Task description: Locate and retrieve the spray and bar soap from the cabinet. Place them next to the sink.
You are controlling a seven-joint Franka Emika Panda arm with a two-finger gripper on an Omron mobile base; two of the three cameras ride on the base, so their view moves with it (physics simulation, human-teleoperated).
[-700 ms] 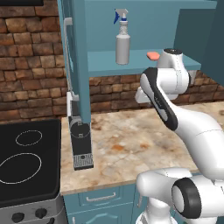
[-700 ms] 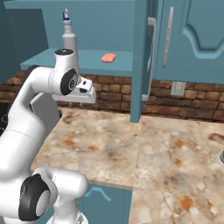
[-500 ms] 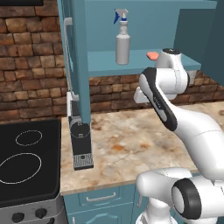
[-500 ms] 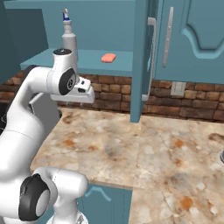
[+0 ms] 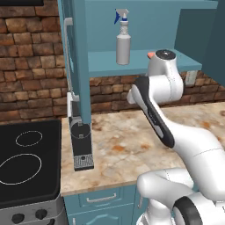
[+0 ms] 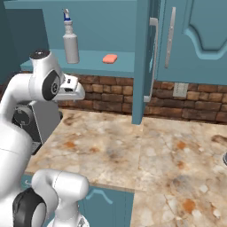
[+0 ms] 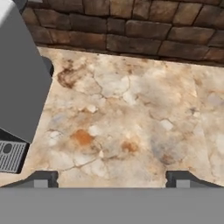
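bar soap (image 5: pixel 150 55): mostly hidden behind the arm's top joint in left base view, only an orange sliver shows | sink (image 6: pixel 225 158): cut off by right edge of right base view, just a dark rim | gripper (image 7: pixel 113 178): fingertips cropped by hand view's bottom | coffee machine (image 7: pixel 19 83): cut by left edge

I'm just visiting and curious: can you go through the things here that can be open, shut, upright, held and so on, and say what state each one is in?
cabinet: door open.
cabinet door: swung out, edge-on.
spray: upright on the shelf, not held.
bar soap: flat on the shelf, right of the spray, apart from it.
gripper: open, empty, pointing down at the counter.
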